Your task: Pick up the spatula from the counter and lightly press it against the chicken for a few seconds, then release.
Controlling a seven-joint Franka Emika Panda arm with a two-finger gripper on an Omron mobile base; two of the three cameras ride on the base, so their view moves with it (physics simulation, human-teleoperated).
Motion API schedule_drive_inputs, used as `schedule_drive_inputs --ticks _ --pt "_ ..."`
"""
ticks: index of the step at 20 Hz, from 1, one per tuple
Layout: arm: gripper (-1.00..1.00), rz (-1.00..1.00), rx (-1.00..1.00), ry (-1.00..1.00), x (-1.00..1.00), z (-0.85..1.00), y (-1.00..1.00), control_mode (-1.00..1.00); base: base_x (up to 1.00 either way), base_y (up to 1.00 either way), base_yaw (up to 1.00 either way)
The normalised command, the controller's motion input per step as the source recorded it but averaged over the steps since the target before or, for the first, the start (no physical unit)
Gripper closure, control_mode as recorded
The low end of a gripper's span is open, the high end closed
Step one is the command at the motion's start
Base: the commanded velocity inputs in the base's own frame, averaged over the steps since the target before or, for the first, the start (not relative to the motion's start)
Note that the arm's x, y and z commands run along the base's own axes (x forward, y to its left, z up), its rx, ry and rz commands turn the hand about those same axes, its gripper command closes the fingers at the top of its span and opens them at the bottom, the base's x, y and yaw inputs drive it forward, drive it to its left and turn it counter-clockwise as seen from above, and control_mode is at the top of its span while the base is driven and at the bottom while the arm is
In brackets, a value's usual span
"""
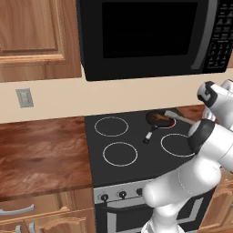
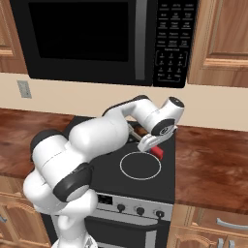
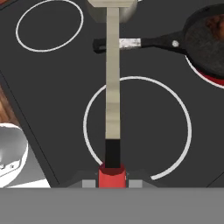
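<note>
My gripper point(image 3: 113, 180) is shut on the red handle of the spatula point(image 3: 112, 100). In the hand view its beige shaft runs away from the hand, crosses over the pan's handle, and ends in a blade at the top edge. The black pan point(image 3: 205, 43) sits to the right of the shaft on a red-glowing burner, with the brown chicken point(image 3: 217, 22) inside it. The blade is apart from the chicken. From the right base view, the gripper point(image 2: 153, 147) holds the spatula point(image 2: 156, 152) above the front right burner. The pan point(image 1: 159, 119) and spatula point(image 1: 178, 117) lie at the stove's back right.
The black stovetop point(image 1: 136, 136) has several white burner rings, and a control panel with knobs point(image 1: 122, 194) along its front. A black microwave point(image 1: 150, 36) hangs above it. Wooden counters point(image 1: 41, 154) flank the stove on both sides.
</note>
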Motion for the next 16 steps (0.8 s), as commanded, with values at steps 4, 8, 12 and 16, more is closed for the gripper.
schedule_drive_inputs --ticks 4,8,12,16 --pt "1.0 0.04 0.0 -0.02 0.15 -0.02 0.0 -1.0 0.0 0.0 0.0" --pt "1.0 0.03 0.0 -0.01 0.15 -0.02 0.0 -1.0 0.0 0.0 0.0" --pt "1.0 0.03 0.0 -0.01 0.11 -0.06 -0.02 -1.0 0.0 0.0 0.0" --pt "1.0 0.02 0.0 0.0 0.12 -0.12 -0.04 -1.0 0.0 0.0 0.0"
